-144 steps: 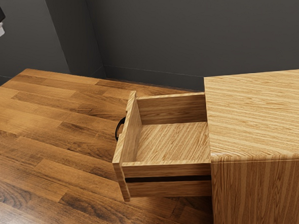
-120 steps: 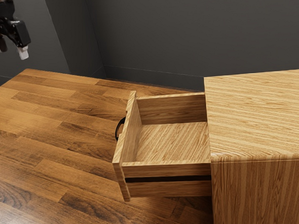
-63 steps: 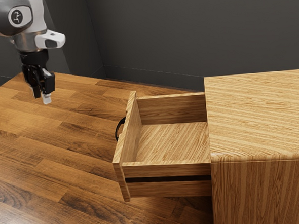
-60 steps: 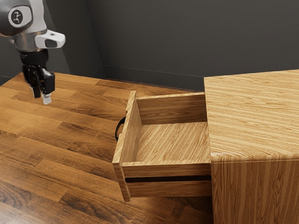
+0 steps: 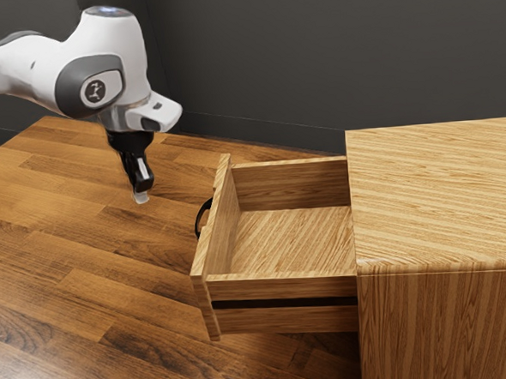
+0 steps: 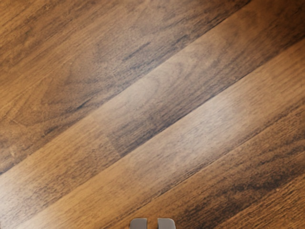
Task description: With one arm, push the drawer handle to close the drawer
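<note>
One straight, level push is what this step calls for: the end effector (image 5: 142, 197) should first come down to the height of the black handle (image 5: 198, 220), line up with its middle, then press toward the exterior view's right, square to the drawer front (image 5: 212, 248); slow contact is best, since a push off to one side could skew the drawer (image 5: 280, 276) or let the tips slide off the curved bar. The fingers are best brought fully together beforehand, so that they push as one blunt tip and do not straddle the handle; once touching, the same line should be kept until the front meets the cabinet (image 5: 442, 195).

The end effector is only slightly open, a narrow gap between its two tips in the wrist view; it has hold of nothing; it hangs above the surface (image 5: 78, 286), on the handle side of the drawer and apart from it. The drawer stands well out of the cabinet; its handle is on the outer face.

Against half a second ago, the arm (image 5: 35, 70) has moved in toward the handle and lower; the fingers look closer together, though a turn of the hand may explain part of that; drawer and handle have not shifted.
</note>
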`<state>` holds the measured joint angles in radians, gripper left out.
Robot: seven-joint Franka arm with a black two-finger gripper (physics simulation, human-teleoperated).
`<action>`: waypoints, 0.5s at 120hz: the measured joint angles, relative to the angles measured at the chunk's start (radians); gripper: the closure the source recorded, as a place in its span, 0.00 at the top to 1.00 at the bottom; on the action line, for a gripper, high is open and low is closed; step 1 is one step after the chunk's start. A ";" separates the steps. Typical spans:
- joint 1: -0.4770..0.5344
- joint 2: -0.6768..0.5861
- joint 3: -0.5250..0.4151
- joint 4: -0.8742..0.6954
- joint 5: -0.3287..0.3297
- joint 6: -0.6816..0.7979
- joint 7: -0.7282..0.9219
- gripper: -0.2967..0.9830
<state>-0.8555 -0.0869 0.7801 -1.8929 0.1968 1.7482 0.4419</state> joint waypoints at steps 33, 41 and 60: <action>-0.093 -0.010 0.000 -0.101 -0.032 0.203 0.064 0.16; -0.100 -0.010 0.001 -0.112 -0.037 0.257 0.077 0.16; -0.124 -0.011 0.001 -0.151 -0.043 0.349 0.101 0.16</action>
<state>-0.9798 -0.0982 0.7808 -2.0440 0.1540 2.0969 0.5433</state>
